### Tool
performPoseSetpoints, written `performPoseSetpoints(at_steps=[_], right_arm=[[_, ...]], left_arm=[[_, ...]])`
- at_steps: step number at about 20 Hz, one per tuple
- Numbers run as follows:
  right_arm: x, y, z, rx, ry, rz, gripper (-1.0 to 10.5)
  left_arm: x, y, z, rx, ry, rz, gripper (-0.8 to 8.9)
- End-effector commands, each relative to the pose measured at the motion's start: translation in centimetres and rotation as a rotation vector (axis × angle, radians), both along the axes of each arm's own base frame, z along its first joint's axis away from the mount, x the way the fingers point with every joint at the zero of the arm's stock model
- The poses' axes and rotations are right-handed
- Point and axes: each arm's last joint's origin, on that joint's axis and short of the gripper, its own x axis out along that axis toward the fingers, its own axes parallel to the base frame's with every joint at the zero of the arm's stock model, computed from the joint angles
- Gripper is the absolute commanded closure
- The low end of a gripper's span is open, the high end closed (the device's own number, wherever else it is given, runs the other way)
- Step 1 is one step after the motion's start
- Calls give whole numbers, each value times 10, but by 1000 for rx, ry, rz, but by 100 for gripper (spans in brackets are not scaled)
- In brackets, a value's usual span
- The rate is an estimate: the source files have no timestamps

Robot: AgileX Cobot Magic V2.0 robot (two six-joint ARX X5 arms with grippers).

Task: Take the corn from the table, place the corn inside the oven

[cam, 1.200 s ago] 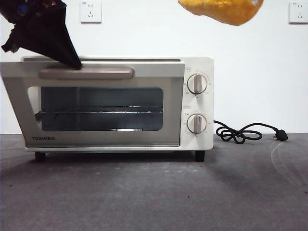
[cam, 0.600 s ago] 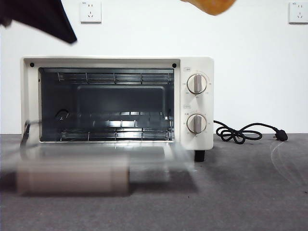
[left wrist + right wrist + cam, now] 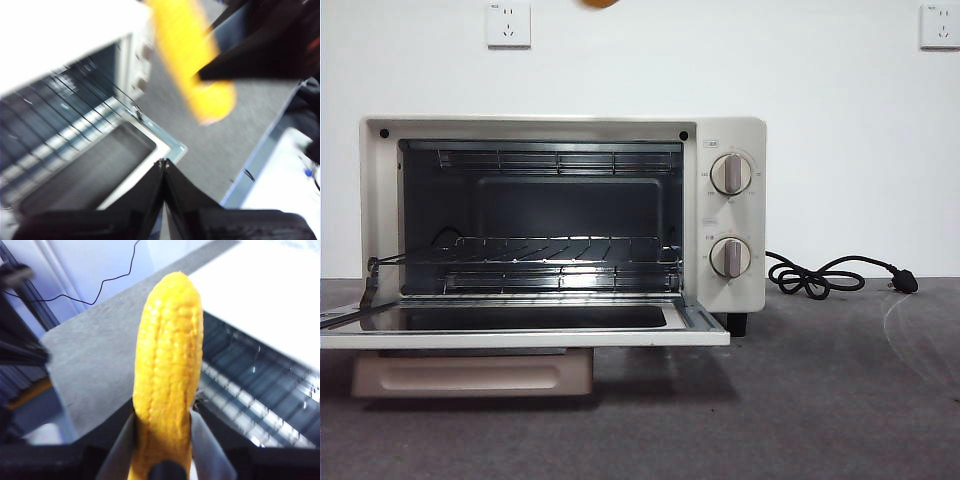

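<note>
Oven (image 3: 730, 130): door (image 3: 520, 328) fully down and flat in front of the cavity, rack (image 3: 560, 250) bare, nothing inside. Corn (image 3: 167, 370) is off the table (image 3: 820, 400), held well above the oven; front view shows only an orange sliver at the top edge above the oven roof. So pick-up and door-opening done; lowering the corn to the mouth, inserting and releasing are left. Right gripper (image 3: 165, 440): jaws clamped on the corn's lower end, cob pointing away from the wrist, open cavity beneath. Left gripper (image 3: 164, 162): jaws pressed together, empty, above the door's outer corner; its picture is blurred, so exact height is uncertain. Only the wrist views show the grippers; only the front view shows the empty interior squarely.
</note>
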Motion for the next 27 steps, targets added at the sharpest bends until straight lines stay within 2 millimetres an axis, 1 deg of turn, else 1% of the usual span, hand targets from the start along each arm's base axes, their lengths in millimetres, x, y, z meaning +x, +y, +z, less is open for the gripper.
performPoseSetpoints(at_steps=[1, 5, 8, 15, 19, 23, 27], right_arm=[[4, 18, -9, -73, -125, -9, 958], [8, 48, -32, -196, -264, -3, 958], [13, 65, -52, -278, -318, -12, 958], [32, 91, -100, -501, -439, -72, 958], [43, 100, -121, -640, -564, -126, 958], [49, 109, -138, -746, -676, -58, 958], [52, 114, -151, -858, -774, -2, 957]], left_arm=[[-11, 7, 1, -8, -28, 59, 819], [-33, 19, 8, -76, -82, 93, 819], [-47, 26, 11, -120, -115, 102, 819], [-73, 40, 14, -215, -161, 122, 819], [-81, 44, 13, -228, -170, 124, 819], [-83, 45, 10, -214, -132, 130, 819], [-83, 45, 8, -207, -121, 131, 819]])
